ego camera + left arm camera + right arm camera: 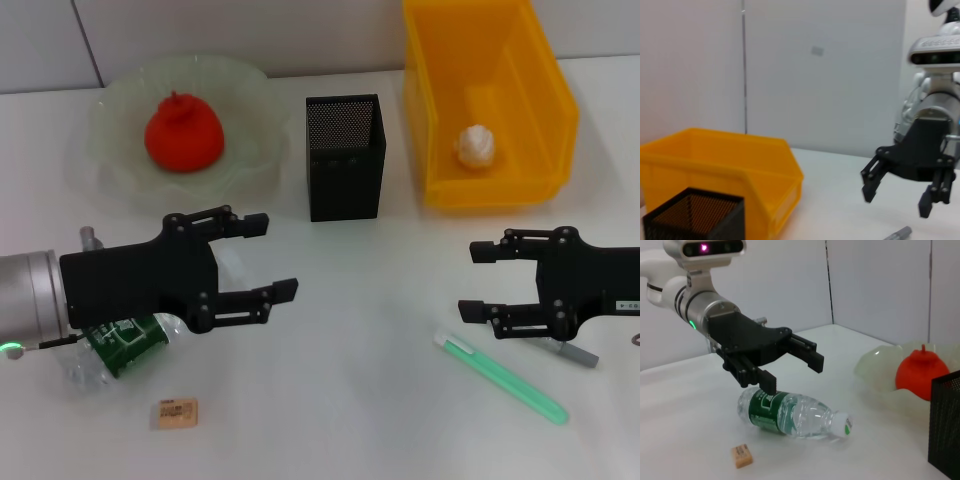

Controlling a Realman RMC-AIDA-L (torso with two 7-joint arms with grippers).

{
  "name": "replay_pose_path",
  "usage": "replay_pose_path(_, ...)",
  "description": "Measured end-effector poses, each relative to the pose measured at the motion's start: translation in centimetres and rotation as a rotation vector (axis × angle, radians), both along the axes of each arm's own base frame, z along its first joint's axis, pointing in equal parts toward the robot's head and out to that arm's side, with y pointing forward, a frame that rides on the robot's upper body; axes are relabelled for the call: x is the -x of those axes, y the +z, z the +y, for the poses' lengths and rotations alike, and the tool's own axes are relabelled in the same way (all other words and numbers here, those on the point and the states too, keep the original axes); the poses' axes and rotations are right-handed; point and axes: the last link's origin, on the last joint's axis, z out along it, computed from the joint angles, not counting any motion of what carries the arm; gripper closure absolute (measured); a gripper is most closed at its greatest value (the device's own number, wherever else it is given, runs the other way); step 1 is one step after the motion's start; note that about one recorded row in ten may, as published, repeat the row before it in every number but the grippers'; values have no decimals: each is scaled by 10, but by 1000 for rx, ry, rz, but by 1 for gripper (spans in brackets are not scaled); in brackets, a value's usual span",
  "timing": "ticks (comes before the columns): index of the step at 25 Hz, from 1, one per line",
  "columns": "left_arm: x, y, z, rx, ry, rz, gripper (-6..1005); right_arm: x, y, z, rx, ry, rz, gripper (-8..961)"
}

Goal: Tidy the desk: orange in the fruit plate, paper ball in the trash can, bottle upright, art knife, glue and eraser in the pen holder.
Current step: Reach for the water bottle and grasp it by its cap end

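Head view, nearest me: the eraser (174, 413) lies at 7 o'clock on the table (360, 420), the green glue (500, 378) at 5, a grey knife (572, 353) poking out beneath my right pincer (484, 281), whose fingers stand apart. My left pincer (268, 258), also spread, hovers just above the bottle (120, 348), which lies on its side, so I judge standing it up comes next. Farther off at 12 stands the holder (344, 156), empty as far as I see. The orange (183, 132) already sits in the plate (250, 100) at 10, the paper ball (477, 146) in the yellow bin (545, 80) at 1.
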Motion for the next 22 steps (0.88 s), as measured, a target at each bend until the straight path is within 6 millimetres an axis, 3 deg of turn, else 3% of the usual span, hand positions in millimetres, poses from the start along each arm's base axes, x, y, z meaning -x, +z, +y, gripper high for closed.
replay_pose_path(11,12,6,14,-6,151,203,247,-1,3,0,-12,2,-11,210)
replay_pose_path(22,9,15,39,-38,356,299,248,-3,2,-1,-13,-7,-10,210)
